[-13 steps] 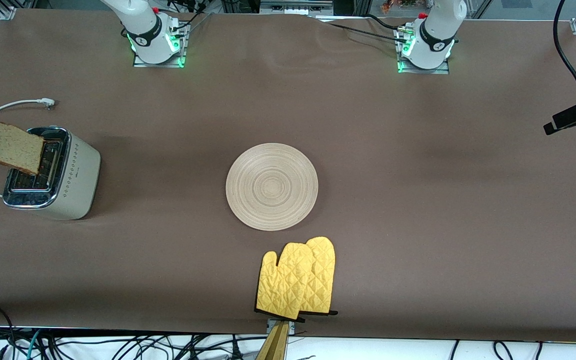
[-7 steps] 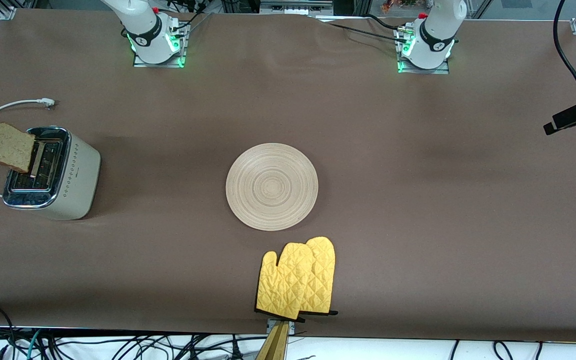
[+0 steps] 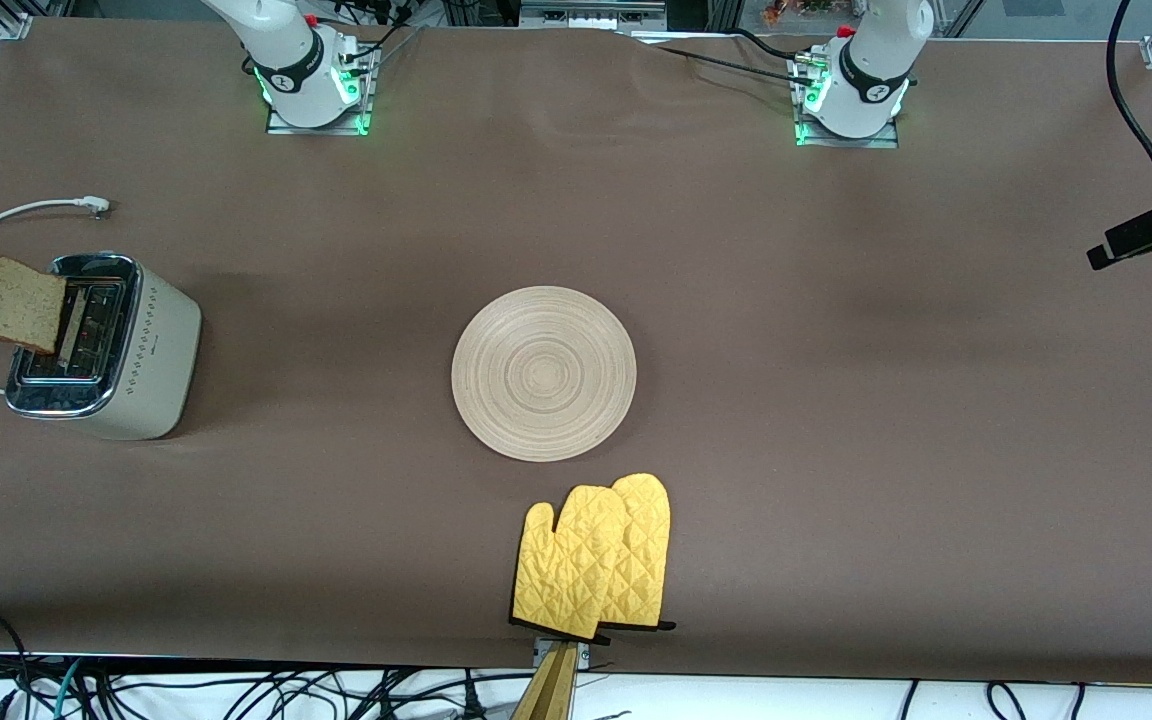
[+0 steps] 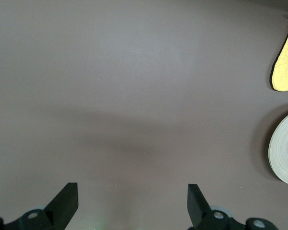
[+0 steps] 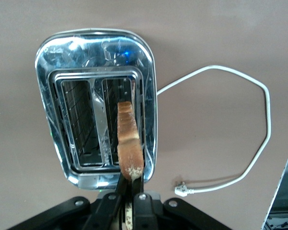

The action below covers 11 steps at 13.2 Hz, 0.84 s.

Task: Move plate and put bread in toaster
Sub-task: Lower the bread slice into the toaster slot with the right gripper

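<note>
Bread point(image 3: 6, 302) lowered, upright over toaster point(image 3: 101, 345).

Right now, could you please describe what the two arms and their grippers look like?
Both arms are glossy white with black joint bands, red fittings and green lights at their metal base plates; black cables run to the bases. The left gripper has black wedge-shaped fingers; the right gripper is black too, with small screws.

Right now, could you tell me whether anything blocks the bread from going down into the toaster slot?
Nothing visible does. The right gripper, shut on the bread, holds it edge-down over the toaster; both slots look empty.
</note>
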Tool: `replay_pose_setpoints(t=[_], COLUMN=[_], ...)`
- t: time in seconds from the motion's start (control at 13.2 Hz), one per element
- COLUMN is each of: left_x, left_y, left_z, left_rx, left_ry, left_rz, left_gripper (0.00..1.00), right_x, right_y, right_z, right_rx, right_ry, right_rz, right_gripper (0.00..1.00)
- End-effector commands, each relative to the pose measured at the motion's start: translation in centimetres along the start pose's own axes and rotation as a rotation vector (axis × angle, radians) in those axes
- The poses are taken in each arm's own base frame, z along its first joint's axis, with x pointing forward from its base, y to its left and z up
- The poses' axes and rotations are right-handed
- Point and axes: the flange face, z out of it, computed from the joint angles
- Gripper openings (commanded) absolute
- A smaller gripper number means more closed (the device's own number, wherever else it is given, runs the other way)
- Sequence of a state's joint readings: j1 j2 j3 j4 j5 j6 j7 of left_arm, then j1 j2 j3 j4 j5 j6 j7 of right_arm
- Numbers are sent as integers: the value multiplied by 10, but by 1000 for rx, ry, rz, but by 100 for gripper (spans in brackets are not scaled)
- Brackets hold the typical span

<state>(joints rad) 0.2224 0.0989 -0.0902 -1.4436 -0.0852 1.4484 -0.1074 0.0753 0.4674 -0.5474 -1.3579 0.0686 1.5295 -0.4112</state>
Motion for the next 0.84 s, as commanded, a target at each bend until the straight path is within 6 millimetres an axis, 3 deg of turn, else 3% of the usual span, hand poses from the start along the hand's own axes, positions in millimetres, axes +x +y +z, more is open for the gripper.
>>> replay_pose_setpoints(t=[0.0,0.76], left_x=[1,1], left_y=[-2,-2], left_z=[-6,-6], left_rx=[-8,-8], left_ry=[6,6], left_rz=[19,19], left_gripper=[100,100], right_x=[10,20], right_y=[2,-6], right_z=[3,-11], right_rx=[1,-15], right_ry=[29,106], right_rz=[-10,-14], right_gripper=[0,0])
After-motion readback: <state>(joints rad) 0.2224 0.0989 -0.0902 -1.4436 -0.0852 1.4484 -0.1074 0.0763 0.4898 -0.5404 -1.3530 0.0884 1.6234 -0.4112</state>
